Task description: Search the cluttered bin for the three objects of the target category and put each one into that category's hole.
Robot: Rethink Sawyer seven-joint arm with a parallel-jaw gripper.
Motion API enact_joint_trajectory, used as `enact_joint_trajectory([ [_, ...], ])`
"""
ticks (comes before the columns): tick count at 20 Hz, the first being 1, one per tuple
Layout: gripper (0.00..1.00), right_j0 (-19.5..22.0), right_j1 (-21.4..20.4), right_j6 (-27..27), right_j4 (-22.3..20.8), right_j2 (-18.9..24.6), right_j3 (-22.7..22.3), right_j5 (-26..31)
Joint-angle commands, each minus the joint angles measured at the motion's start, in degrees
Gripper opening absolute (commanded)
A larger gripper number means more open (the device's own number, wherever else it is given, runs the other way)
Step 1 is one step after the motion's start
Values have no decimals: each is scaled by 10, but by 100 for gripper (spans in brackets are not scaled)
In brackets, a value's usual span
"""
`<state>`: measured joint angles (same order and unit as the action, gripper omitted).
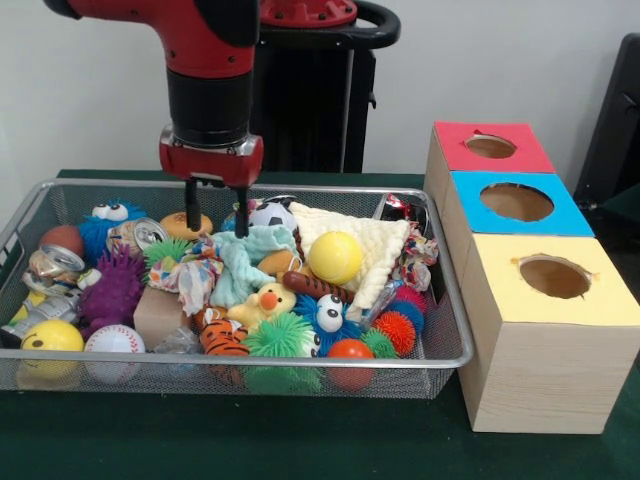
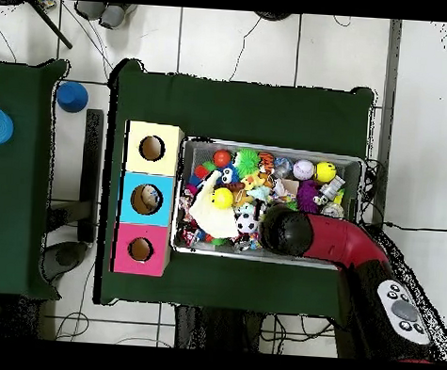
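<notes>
The gripper [image 1: 215,208] hangs with its two fingers fully open and empty, over the wire bin's [image 1: 30,215] far side, just above a teal cloth [image 1: 243,262]. The target category is not told, so I cannot say which toys count. For a good pick, it should descend straight on one exposed item, perhaps the soccer ball [image 1: 271,217] at 3 o'clock from the gripper, avoiding the cloth; the three-hole box [image 1: 520,330] stands at 3 o'clock of the bin.

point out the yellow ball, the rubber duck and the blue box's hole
yellow ball [image 1: 336,257], front view, middle of its face
rubber duck [image 1: 264,301], front view, its head
blue box's hole [image 1: 516,202], front view, the dark opening

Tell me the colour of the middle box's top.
Blue top on the middle box, clearest in the front view.
</notes>
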<state>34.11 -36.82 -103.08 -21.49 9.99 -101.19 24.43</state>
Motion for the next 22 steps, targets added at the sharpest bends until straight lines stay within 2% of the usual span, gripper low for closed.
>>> enact_joint_trajectory([
  [1, 100, 27, 36, 21, -41, 56, 44, -69],
  [5, 100, 52, 48, 32, -48, 76, 48, -88],
  [9, 100, 53, 47, 26, -60, 80, 60, -108],
  [11, 100, 47, 51, 11, -61, 73, 61, -118],
  [18, 100, 6, 76, -56, -67, 22, 54, -206],
  [22, 100, -6, 88, -69, -59, 1, 52, -238],
])
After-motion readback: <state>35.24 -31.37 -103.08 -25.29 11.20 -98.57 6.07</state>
